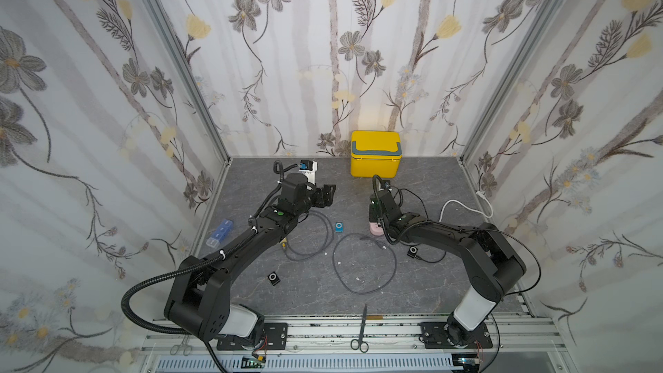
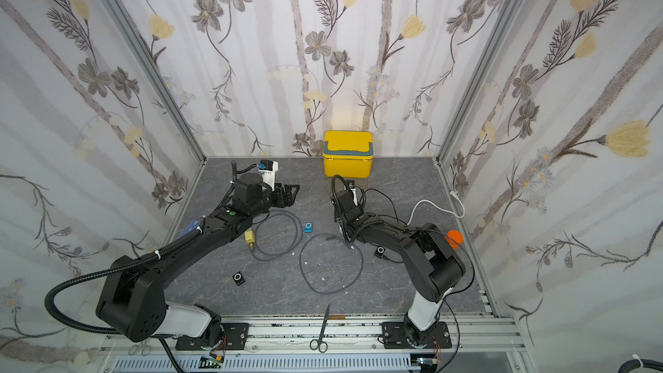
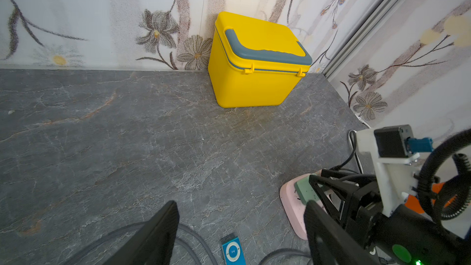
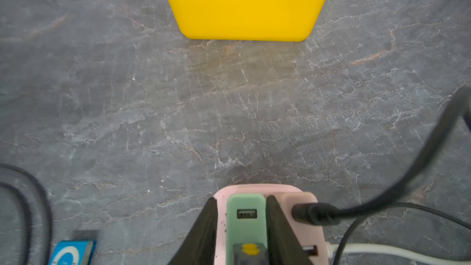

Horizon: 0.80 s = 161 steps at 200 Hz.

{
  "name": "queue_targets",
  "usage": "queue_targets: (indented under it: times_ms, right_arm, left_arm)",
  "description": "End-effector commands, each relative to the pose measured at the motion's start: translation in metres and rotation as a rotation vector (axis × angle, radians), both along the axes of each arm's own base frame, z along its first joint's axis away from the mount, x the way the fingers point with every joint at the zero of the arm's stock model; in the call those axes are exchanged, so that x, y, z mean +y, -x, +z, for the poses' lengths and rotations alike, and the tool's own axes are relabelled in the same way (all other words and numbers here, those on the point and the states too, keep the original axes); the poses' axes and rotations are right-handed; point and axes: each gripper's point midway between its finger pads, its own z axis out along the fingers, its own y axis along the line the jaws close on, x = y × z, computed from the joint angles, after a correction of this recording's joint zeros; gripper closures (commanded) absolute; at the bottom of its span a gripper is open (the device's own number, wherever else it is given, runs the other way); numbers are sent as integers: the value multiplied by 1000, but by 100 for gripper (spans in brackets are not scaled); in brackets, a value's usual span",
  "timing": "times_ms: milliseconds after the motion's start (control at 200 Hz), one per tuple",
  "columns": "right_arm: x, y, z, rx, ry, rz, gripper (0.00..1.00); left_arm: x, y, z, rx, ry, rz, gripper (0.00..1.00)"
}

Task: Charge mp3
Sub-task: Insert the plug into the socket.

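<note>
On the grey marbled tabletop, the right pincer straddles the green USB adapter in the pink power strip, jaws slightly apart. The left pincer gapes, empty. The blue square mp3 player lies between the arms, apparently unconnected, while the black one at the right is already on a black cable.

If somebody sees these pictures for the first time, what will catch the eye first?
The bright yellow box against the back wall stands out first, on a grey table ringed by flowered wallpaper. Next comes the small blue music player lying near the middle of the table. The right hand straddles a green block on a pink power strip.
</note>
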Motion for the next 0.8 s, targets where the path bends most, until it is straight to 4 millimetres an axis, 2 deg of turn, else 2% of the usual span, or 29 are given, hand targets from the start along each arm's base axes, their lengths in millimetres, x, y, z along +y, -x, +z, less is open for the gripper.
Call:
queue_targets:
  times_ms: [0, 105, 325, 614, 799]
  right_arm:
    - [1, 0, 6, 12, 6, 15, 62]
    - [-1, 3, 6, 15, -1, 9, 63]
    - [-11, 9, -7, 55, 6, -7, 62]
    - [-9, -6, -11, 67, -14, 24, 58]
    - [-7, -6, -20, 123, -19, 39, 59]
  left_arm:
    - [3, 0, 11, -26, 2, 13, 19]
    - [4, 2, 9, -19, -5, 16, 19]
    - [6, 3, 8, -10, -6, 22, 19]
    - [7, 3, 11, -2, 5, 32, 19]
    - [9, 1, 9, 15, 1, 54, 19]
